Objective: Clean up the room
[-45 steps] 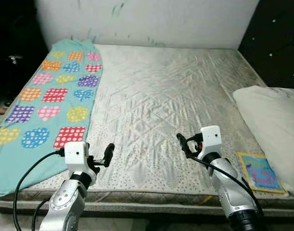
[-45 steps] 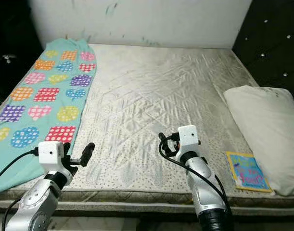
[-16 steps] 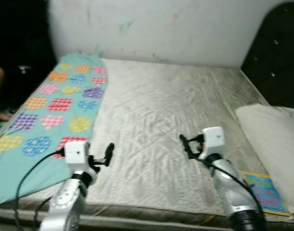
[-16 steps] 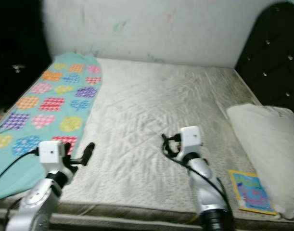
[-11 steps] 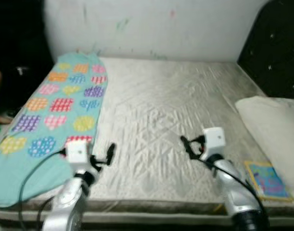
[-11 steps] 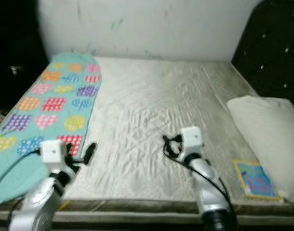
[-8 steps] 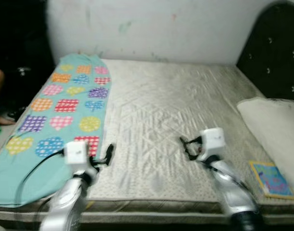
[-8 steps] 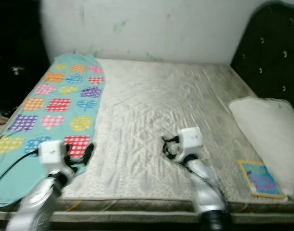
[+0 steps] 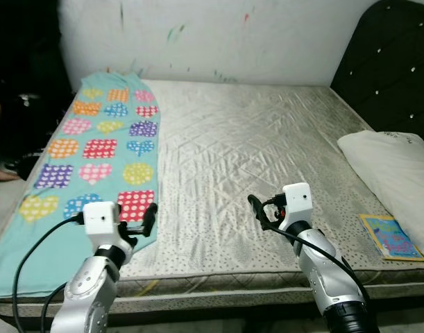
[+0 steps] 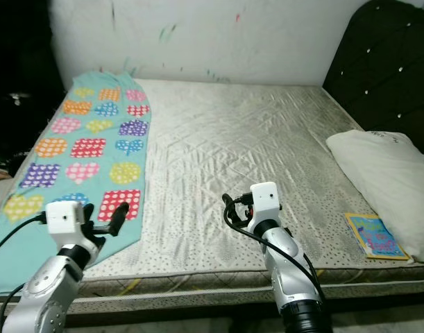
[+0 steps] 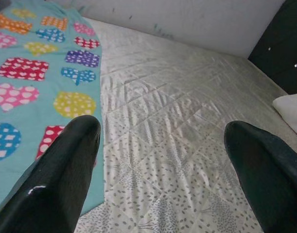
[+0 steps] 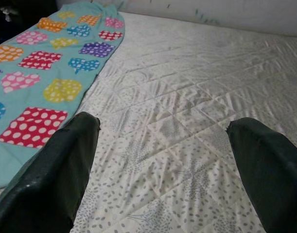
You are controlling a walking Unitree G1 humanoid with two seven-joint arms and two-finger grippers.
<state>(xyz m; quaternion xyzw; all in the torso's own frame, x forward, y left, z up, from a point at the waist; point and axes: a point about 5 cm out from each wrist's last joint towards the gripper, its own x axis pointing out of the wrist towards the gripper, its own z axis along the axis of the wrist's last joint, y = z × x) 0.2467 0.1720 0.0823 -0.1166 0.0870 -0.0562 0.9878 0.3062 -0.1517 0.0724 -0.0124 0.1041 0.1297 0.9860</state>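
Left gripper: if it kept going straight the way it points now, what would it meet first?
Probably the bare quilted grey mattress, just beside the edge of the turquoise heart-patterned blanket. The left gripper hangs open above the bed's near edge; depth is uncertain.

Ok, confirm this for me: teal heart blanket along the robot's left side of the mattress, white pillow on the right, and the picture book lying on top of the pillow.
One thing is wrong: the picture book lies flat on the mattress, beside the white pillow near the bed's front edge, as the left eye view shows. The teal heart blanket does run along the robot's left side, and the pillow is on the right.
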